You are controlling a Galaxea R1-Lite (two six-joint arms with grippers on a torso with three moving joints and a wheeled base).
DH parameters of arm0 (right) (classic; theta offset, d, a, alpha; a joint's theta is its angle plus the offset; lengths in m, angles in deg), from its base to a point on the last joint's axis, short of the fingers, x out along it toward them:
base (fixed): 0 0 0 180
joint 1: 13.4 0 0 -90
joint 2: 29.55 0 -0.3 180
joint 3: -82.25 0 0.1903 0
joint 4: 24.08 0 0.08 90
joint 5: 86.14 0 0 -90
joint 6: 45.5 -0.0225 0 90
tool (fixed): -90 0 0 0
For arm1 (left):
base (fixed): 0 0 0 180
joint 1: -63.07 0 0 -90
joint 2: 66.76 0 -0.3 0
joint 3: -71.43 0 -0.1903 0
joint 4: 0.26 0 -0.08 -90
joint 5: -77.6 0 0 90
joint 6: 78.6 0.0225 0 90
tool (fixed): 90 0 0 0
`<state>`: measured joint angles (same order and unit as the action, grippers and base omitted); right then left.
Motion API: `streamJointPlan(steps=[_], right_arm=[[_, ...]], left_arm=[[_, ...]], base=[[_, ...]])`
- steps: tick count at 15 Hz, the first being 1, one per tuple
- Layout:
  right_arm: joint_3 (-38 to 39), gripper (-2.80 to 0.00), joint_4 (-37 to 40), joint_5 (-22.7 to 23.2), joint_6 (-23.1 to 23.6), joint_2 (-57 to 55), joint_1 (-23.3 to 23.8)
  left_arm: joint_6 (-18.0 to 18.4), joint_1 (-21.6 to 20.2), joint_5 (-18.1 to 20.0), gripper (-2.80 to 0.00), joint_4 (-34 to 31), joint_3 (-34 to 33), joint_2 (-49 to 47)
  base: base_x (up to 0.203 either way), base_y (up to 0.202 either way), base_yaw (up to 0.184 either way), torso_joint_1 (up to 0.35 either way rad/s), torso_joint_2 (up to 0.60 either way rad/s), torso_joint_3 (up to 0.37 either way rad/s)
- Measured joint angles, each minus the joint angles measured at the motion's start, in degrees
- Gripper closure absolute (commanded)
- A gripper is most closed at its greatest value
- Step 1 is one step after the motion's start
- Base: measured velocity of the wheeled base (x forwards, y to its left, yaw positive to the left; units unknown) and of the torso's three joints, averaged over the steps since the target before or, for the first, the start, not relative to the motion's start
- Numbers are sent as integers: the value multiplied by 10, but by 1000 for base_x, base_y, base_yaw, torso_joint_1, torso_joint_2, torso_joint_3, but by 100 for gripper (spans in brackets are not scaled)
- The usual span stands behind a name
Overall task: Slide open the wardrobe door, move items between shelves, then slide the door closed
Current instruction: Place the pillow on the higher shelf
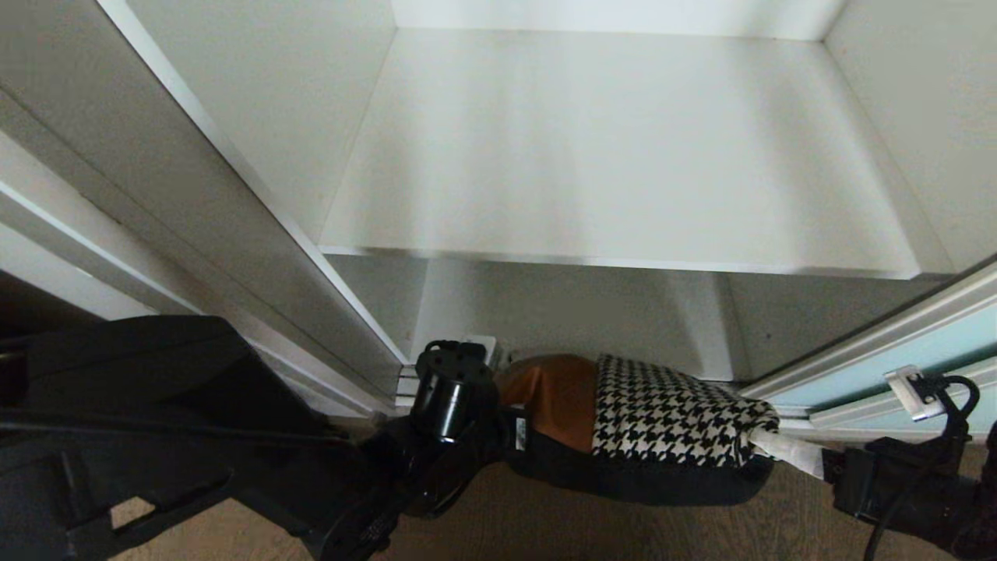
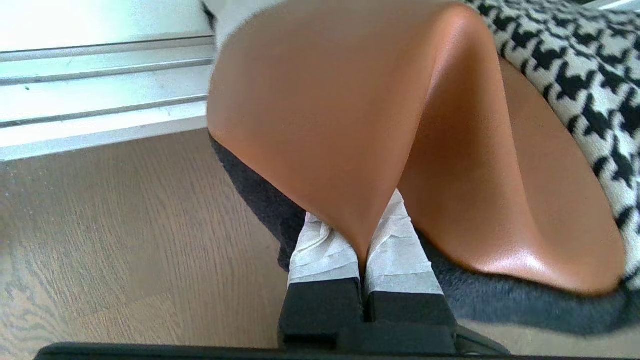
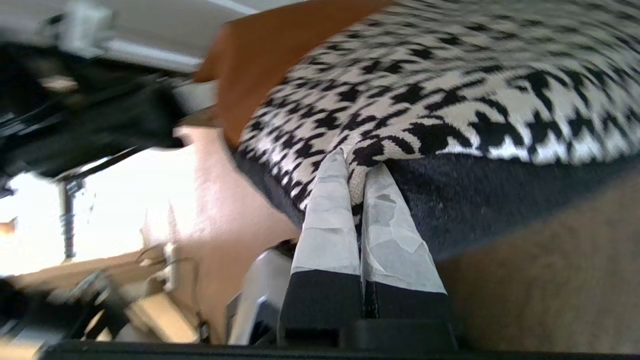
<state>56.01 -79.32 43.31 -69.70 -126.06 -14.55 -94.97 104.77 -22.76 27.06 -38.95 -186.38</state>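
White wardrobe walls fill my head view, with one bare shelf (image 1: 623, 156) ahead and the sliding wardrobe door (image 1: 896, 358), pale aqua glass in a silver frame, off at the right edge. Below the shelf I see the cushion (image 1: 662, 421) above the wooden floor (image 1: 545, 530), in front of the wardrobe opening, gripped at both ends. My left end effector (image 2: 361, 240) is clenched on the brown leather corner, taped fingers (image 2: 320, 250) pinching a fold. My right end effector (image 3: 357, 200) is clenched on the houndstooth corner, just above the black underside.
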Motion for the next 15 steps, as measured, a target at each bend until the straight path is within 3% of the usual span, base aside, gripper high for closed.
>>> streamJointPlan(steps=[12,15], right_arm=[[6,0,0,33,-1,-2,17],[9,0,-15,49,-1,-15,28]], left_arm=[[-4,3,-6,0,0,-28,49],[0,2,-6,0,7,-23,38]], base=[[0,0,0,0,0,0],[-142,0,1,2,4,1]])
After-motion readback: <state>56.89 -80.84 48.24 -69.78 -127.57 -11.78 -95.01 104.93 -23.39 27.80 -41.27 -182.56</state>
